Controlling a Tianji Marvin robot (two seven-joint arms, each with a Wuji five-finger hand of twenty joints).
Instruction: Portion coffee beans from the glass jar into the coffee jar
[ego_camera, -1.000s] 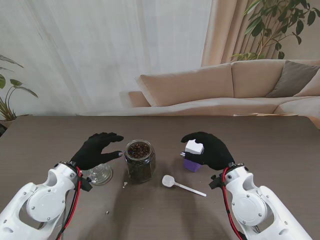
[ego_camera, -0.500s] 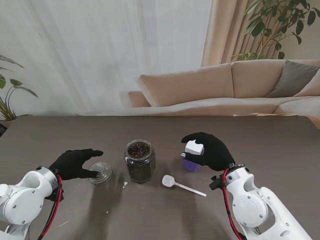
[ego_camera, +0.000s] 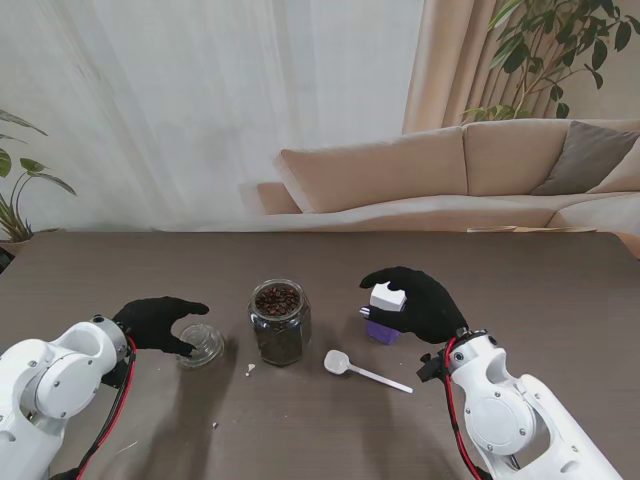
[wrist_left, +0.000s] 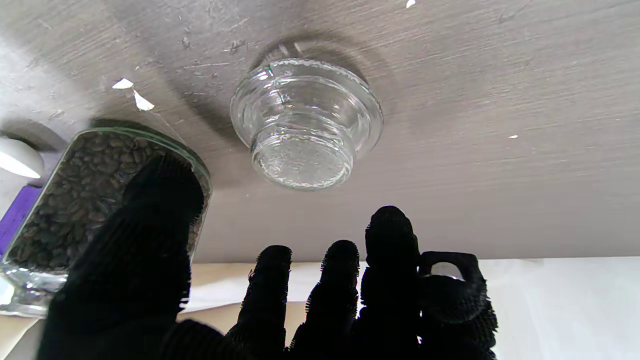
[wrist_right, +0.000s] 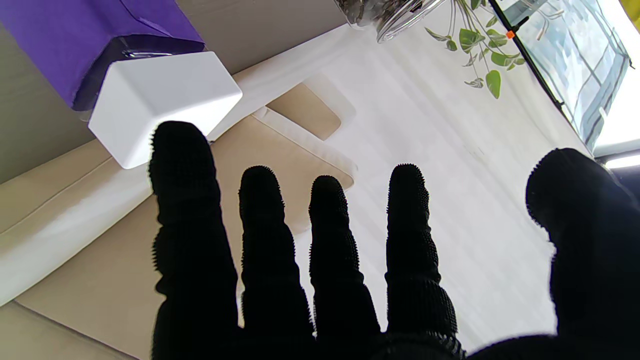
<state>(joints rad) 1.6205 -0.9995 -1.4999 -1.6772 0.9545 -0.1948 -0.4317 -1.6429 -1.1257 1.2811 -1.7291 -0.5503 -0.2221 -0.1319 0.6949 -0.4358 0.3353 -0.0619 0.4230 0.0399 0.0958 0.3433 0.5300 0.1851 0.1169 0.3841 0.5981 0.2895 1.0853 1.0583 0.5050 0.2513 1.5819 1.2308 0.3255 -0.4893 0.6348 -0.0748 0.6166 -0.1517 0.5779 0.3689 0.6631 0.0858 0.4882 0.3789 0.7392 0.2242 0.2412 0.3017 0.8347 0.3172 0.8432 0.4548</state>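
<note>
- The glass jar (ego_camera: 279, 322) stands upright near the middle of the worktop (ego_camera: 520, 280), its long axis vertical and its open mouth up, full of dark coffee beans.
- Its glass lid (ego_camera: 201, 345) lies on the worktop to the jar's left, apart from it.
- The left hand (ego_camera: 155, 322) hovers at the lid with fingers (wrist_left: 389, 235) spread; the left wrist view shows no grip on the lid.
- The coffee jar (ego_camera: 384, 313), purple with a white cap, stands upright to the right of the glass jar.
- The right hand (ego_camera: 418, 301) curls around the cap, fingers apart; whether they touch it is unclear.
- A white spoon (ego_camera: 358, 369) lies flat, its handle pointing right.
- The worktop is dark brown wood grain; a beige sofa (ego_camera: 470, 180), white curtain and plants stand behind.
</note>
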